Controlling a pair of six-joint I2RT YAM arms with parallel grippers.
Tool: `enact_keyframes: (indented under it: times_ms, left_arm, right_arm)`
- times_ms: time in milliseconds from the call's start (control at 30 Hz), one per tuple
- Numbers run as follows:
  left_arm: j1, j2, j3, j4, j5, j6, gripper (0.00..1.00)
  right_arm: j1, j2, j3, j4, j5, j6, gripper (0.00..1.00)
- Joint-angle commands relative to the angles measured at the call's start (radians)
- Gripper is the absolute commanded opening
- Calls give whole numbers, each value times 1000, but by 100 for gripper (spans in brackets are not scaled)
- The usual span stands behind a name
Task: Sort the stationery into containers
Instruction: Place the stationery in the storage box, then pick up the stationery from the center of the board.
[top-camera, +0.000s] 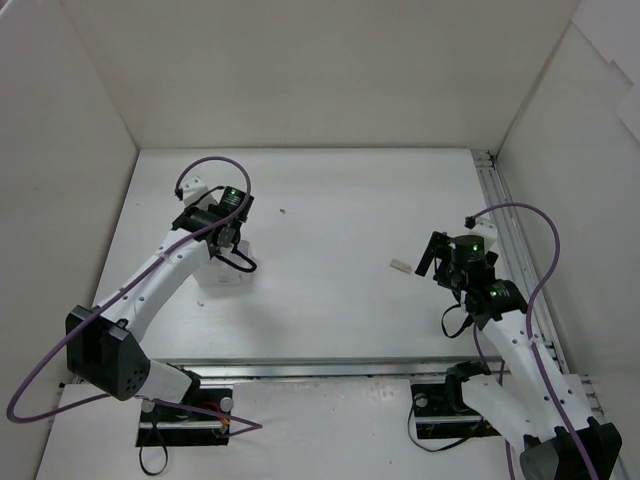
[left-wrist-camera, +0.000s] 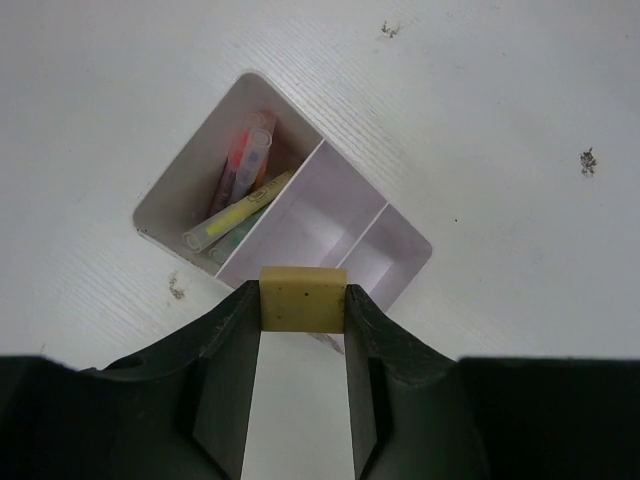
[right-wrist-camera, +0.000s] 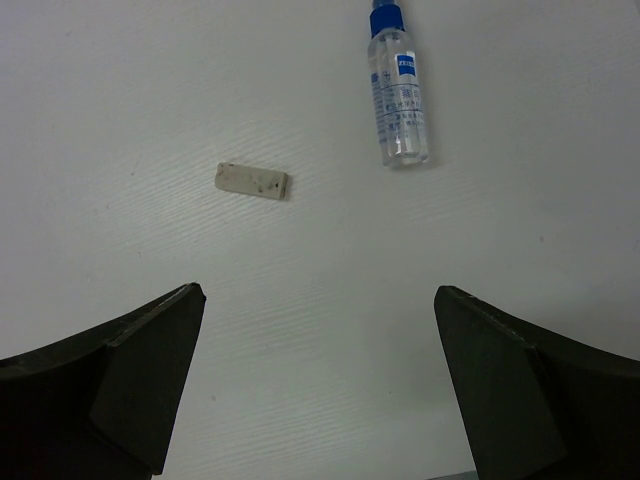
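**Ana:** White table (top-camera: 340, 200) all round, with side walls rising from its edges. What lies loose on it?

**Ben:** In front of the right gripper (right-wrist-camera: 318, 300) there is a small clear spray bottle (right-wrist-camera: 397, 85) with a blue cap, lying on its side. The off-white eraser (right-wrist-camera: 252, 181) lies flat to its left, near it but not touching. Nothing stands between the eraser and that gripper.

**Ana:** And the fingers there?

**Ben:** They are spread wide apart, holding nothing and hanging above bare table.

**Ana:** Anything on the left side?

**Ben:** A few dark specks (left-wrist-camera: 587, 160) mark the surface beyond the white box (left-wrist-camera: 183, 172). Otherwise only the box is there.

**Ana:** What about the left gripper (left-wrist-camera: 303, 305)?

**Ben:** Its two fingers are pinched on the tan eraser (left-wrist-camera: 303, 298), one against each side. From the wrist camera the eraser covers the box's near rim, about where the middle compartment meets the narrow end one. How high it hangs above the box I cannot tell.

**Ana:** What is in the box?

**Ben:** It has three compartments, pinkish inside. The pens are all in the wide end compartment, on the left in the wrist view. A pink-red pen (left-wrist-camera: 238, 150) and a purple pen (left-wrist-camera: 256, 152) lie side by side along it. The yellow pen (left-wrist-camera: 235, 215) lies slanted across them, and a grey-green pen (left-wrist-camera: 237, 240) lies just beside it. The other two compartments show bare floor where the eraser and fingers do not hide them.
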Motion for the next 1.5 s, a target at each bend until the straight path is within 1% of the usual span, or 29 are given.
enact_keyframes:
  times_ms: [0, 133, 200, 267, 300, 367, 400, 533, 600, 633, 667, 733, 767, 800, 833, 900, 933, 1000, 1033, 1067, 1100, 1200, 1233, 1267, 1300, 1400, 1467]
  left_arm:
    - [20, 5, 21, -36, -32, -83, 31]
    - [41, 44, 7, -55, -21, -149, 31]
    - [41, 51, -3, -39, -15, -159, 31]
    - [41, 61, -3, -33, -12, -171, 34]
    - [41, 65, -1, -30, -14, -171, 39]
    - [41, 80, 4, -30, -18, -179, 43]
    - [41, 82, 7, -27, -23, -180, 47]
    - [41, 105, 8, -33, -35, -196, 47]
    - [41, 108, 13, -39, -29, -196, 49]
    - [41, 105, 13, -36, -20, -189, 52]
    - [41, 101, 8, -15, -14, -176, 64]
    - [41, 65, -2, 25, 8, -107, 79]
    - [32, 47, -13, 78, 18, -75, 94]
    - [14, 13, -22, 117, 32, -29, 97]
    - [4, -5, -29, 154, 87, 92, 100]
    - [-20, -60, -35, 235, 158, 198, 100]
    - [-61, -79, -41, 258, 196, 290, 100]
    - [-101, -143, -68, 315, 231, 358, 100]
    - [-138, -166, -87, 335, 247, 427, 100]
    - [-149, -186, -120, 368, 259, 447, 100]
    - [-158, -223, -136, 386, 285, 462, 100]
    - [-168, -281, -202, 427, 308, 499, 100]
    - [-168, -292, -219, 433, 304, 502, 100]
    - [-168, -300, -240, 439, 302, 502, 100]
    - [-177, -306, -248, 439, 305, 504, 100]
    - [-177, -306, -260, 442, 308, 516, 100]
    - [-177, -300, -260, 455, 310, 524, 100]
  right_arm:
    - [-9, -15, -1, 26, 14, -5, 98]
    - [-9, -9, -4, 26, 18, -5, 98]
    - [-9, -6, -6, 26, 15, -5, 98]
    - [-9, -3, -4, 26, 6, -7, 98]
    - [-9, -4, -6, 26, 6, -8, 98]
    - [-8, -3, -6, 26, 14, -8, 98]
    - [-9, -1, -6, 26, 14, -11, 98]
    - [-11, 0, -13, 26, 11, -13, 98]
    - [-9, 3, -10, 24, 6, -24, 98]
    - [-8, 11, -9, 27, -11, -30, 98]
    - [-9, 16, -3, 30, -26, -47, 98]
    - [-9, 46, 4, 47, -79, -71, 98]
    - [-8, 59, 11, 55, -103, -102, 98]
    - [-9, 77, 16, 60, -113, -107, 98]
    - [-9, 120, 23, 67, -129, -107, 98]
    - [-11, 180, 56, 69, -155, -126, 98]
    - [-8, 248, 69, 69, -208, -145, 98]
    - [-4, 325, 114, 67, -245, -202, 98]
    - [-3, 398, 150, 67, -270, -231, 98]
    - [-4, 440, 169, 67, -267, -242, 98]
    - [-4, 517, 189, 67, -265, -251, 98]
    - [12, 621, 273, 43, -268, -295, 98]
    - [31, 679, 296, 34, -252, -310, 98]
    - [38, 704, 331, 27, -224, -343, 98]
    - [46, 756, 358, 6, -137, -355, 98]
    - [91, 831, 402, -45, -28, -384, 98]
    - [100, 862, 418, -45, -17, -396, 98]
